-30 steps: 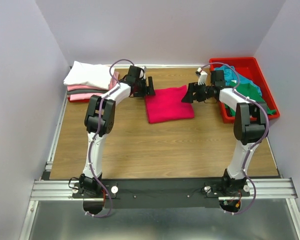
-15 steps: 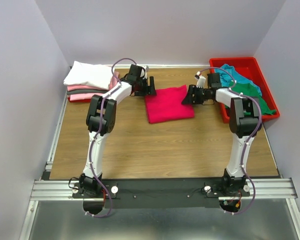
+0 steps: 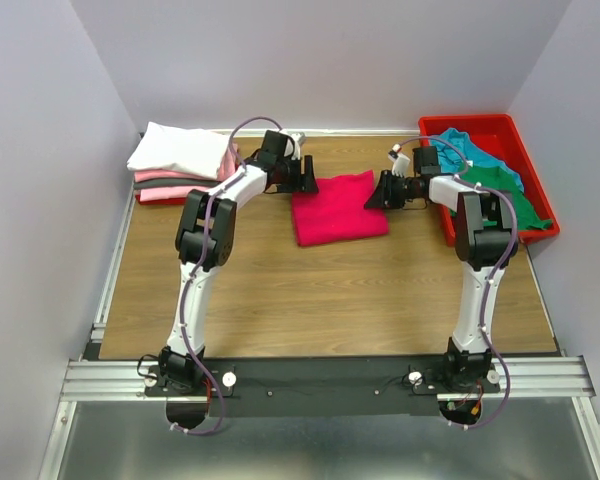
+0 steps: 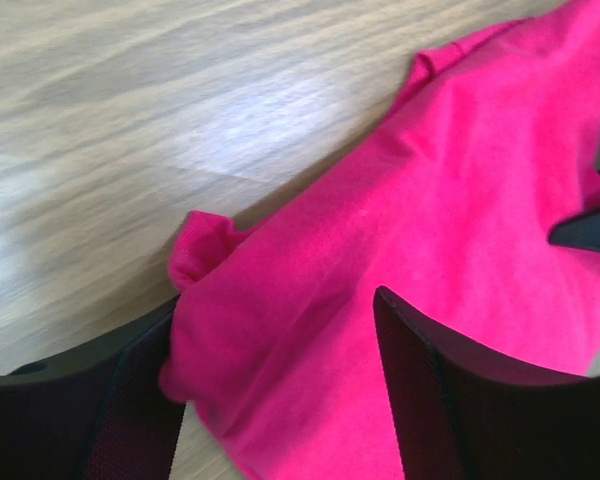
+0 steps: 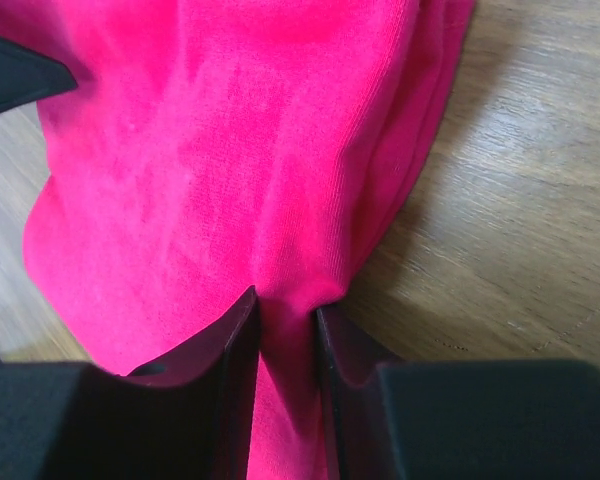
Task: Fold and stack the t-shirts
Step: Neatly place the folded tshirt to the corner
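The pink t-shirt [image 3: 338, 207] lay on the table [image 3: 280, 290], toward 12 o'clock. The right gripper [image 5: 285, 305] pinched its 2 o'clock edge. The left gripper [image 4: 275, 310] stood wide over the 10 o'clock corner, holding nothing. If only 1 side lifted, the fold could pull crooked.

The tabletop [image 3: 310, 290] is brown wood, and soft light shines on it. Plain pale walls [image 3: 330, 60] stand along its far, left and right edges. A silver metal rail [image 3: 110, 380] runs along its near edge.
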Controlling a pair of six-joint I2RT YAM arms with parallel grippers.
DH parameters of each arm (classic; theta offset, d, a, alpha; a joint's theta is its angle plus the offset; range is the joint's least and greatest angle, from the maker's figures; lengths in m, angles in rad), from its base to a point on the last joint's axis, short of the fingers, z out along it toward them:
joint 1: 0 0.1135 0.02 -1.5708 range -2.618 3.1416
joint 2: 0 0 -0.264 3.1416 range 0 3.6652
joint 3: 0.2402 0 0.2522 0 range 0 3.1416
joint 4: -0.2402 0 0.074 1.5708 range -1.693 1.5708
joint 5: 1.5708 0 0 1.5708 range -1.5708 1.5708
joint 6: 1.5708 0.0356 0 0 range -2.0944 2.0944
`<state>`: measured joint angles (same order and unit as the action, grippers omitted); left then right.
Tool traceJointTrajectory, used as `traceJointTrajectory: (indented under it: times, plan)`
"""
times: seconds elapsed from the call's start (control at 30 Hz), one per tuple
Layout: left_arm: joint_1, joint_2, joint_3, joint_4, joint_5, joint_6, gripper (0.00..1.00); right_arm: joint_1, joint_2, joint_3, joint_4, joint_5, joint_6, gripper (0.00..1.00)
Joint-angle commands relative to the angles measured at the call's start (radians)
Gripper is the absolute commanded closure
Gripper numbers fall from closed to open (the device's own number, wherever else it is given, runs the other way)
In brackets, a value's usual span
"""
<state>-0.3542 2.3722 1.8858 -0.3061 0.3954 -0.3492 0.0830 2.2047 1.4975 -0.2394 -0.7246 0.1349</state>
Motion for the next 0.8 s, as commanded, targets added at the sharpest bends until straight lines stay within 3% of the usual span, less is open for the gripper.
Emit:
traceJointTrajectory:
  times: [0.0,0.07,0.13,0.17,0.37,0.47,0.5,0.63,0.77]
  plan:
    - [-0.038,0.099,-0.039,-0.151,0.063,-0.002,0.31,0.004,0.058,-0.006,-0.095,0.042,-0.009,0.67]
    - [-0.037,0.096,-0.039,-0.151,0.053,-0.001,0.42,0.004,0.058,-0.005,-0.097,0.045,-0.009,0.68]
    - [-0.037,0.091,-0.036,-0.154,0.045,0.001,0.92,0.004,0.059,-0.003,-0.100,0.050,-0.011,0.69]
    - [-0.035,0.088,-0.033,-0.157,0.034,0.003,1.00,0.003,0.059,-0.003,-0.098,0.050,-0.012,0.69]
    - [-0.043,-0.072,-0.059,-0.122,-0.088,0.055,1.00,0.003,0.029,0.007,-0.121,0.068,-0.058,0.66]
    - [-0.065,-0.178,-0.066,-0.120,-0.251,0.105,1.00,-0.009,-0.034,0.007,-0.139,0.102,-0.118,0.41]
    - [-0.069,-0.203,-0.071,-0.120,-0.326,0.114,1.00,-0.014,-0.054,0.004,-0.146,0.114,-0.126,0.28]
    - [-0.095,-0.300,-0.100,-0.143,-0.521,0.170,1.00,-0.038,-0.154,-0.022,-0.150,0.165,-0.208,0.12]
    - [-0.101,-0.326,-0.082,-0.223,-0.699,0.242,1.00,-0.055,-0.218,-0.045,-0.147,0.153,-0.227,0.05]
